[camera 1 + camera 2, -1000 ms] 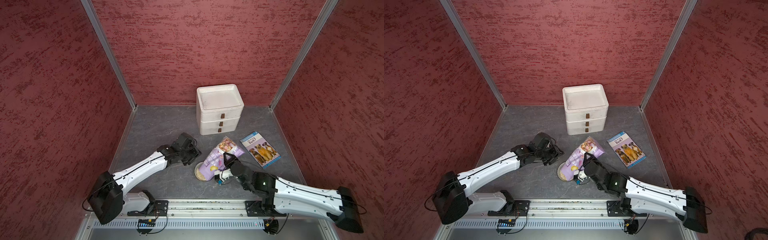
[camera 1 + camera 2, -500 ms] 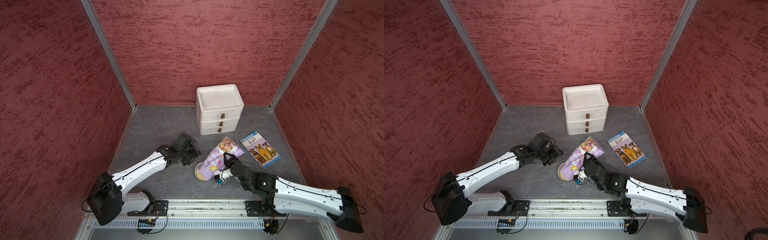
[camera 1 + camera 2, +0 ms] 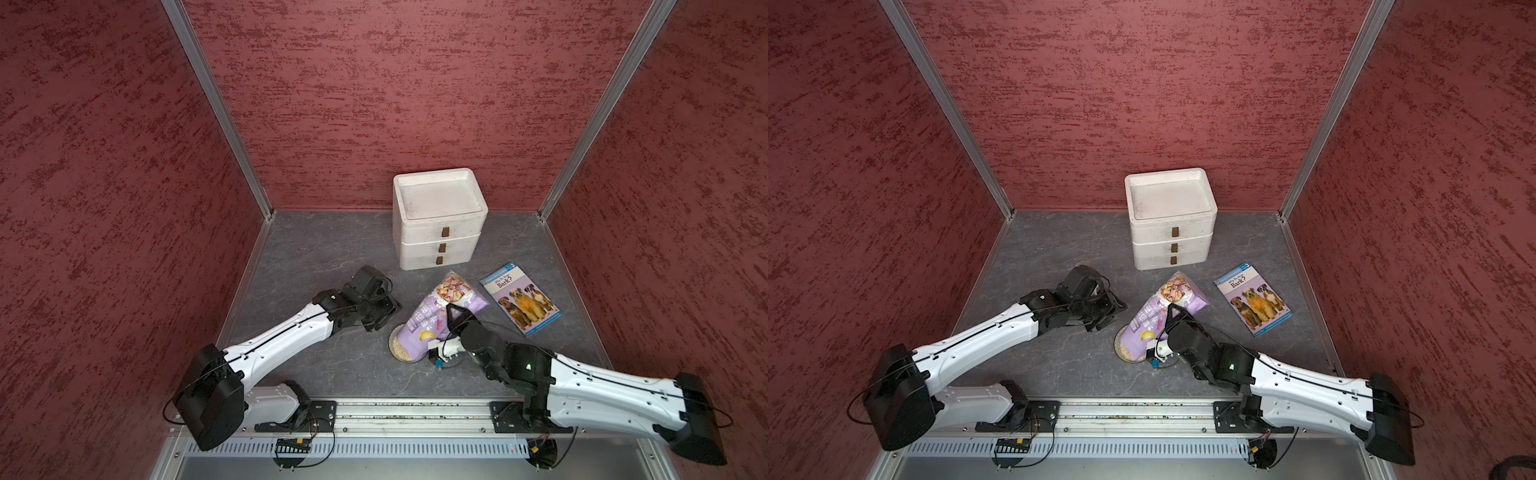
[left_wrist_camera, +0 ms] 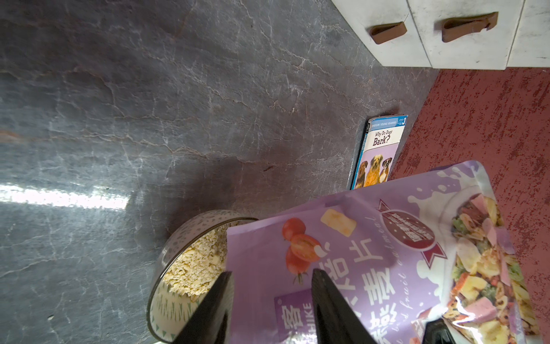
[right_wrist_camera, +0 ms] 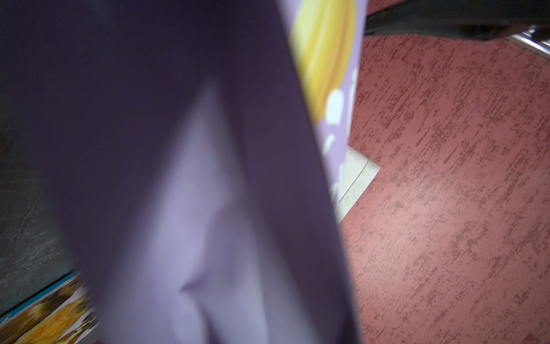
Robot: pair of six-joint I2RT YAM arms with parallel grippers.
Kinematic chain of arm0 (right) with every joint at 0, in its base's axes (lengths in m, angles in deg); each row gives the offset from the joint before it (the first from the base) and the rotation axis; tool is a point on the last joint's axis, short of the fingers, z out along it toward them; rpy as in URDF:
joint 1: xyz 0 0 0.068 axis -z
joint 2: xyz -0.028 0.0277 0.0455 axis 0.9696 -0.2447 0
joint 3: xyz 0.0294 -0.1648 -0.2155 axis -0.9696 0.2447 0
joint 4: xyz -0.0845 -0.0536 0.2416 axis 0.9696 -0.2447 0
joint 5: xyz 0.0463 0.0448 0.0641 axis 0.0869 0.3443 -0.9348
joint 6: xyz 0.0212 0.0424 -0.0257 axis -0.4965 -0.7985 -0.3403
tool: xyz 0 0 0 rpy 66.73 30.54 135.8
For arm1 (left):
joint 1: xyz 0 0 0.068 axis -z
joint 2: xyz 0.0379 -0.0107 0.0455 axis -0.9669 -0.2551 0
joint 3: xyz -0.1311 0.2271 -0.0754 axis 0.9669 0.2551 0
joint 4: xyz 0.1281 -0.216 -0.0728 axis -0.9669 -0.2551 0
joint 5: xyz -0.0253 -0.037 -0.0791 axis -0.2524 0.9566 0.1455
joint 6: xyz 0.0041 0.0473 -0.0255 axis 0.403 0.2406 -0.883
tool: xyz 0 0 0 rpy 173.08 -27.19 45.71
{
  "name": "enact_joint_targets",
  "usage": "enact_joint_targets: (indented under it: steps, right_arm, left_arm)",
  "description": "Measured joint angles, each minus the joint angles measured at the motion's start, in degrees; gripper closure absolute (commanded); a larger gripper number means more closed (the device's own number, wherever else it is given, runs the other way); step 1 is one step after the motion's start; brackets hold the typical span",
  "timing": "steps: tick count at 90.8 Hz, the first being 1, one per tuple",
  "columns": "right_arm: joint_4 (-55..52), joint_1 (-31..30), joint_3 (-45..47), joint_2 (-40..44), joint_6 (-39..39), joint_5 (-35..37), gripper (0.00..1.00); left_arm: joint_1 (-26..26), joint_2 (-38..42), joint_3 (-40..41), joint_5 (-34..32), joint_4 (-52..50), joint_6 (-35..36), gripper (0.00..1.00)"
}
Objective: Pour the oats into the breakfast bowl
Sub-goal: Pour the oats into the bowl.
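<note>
The lavender pouch [image 3: 426, 322] [image 3: 1148, 320] is tilted with its mouth down over the breakfast bowl [image 3: 395, 353] [image 3: 1119, 348]. My right gripper [image 3: 451, 318] [image 3: 1171, 316] is shut on the pouch's side edge; in the right wrist view the pouch [image 5: 178, 149] fills much of the picture and hides the fingers. Pale oats [image 4: 196, 268] lie heaped in the bowl [image 4: 178, 238] under the pouch's mouth. My left gripper [image 3: 380, 320] [image 4: 272, 274] stands open just left of the pouch [image 4: 387, 253], apart from it and holding nothing.
A white foam drawer box [image 3: 438, 220] [image 3: 1169, 220] stands at the back, close behind the pouch. A blue dog-cover book [image 3: 519, 297] [image 3: 1252, 297] lies flat to the right of the pouch. Red walls enclose three sides.
</note>
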Motion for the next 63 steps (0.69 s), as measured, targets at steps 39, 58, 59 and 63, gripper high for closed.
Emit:
enact_joint_targets:
  steps: [39,58,59,63]
  right_arm:
    - [-0.35,-0.55,-0.55,0.35,-0.44,0.35,1.00]
    - [-0.59,-0.90,-0.74,0.28,-0.48,0.44,1.00]
    - [-0.63,-0.92,-0.76,0.26,-0.50,0.46,1.00]
    - [-1.03,-1.11,-0.76,0.26,-0.55,0.39,1.00]
  left_arm:
    - [-0.02,0.00,0.00,0.00,0.00,0.00,0.54]
    - [-0.13,0.02,0.00,0.00,0.00,0.00,0.54]
    - [-0.13,0.02,0.00,0.00,0.00,0.00,0.54]
    - [-0.17,0.02,0.00,0.00,0.00,0.00,0.54]
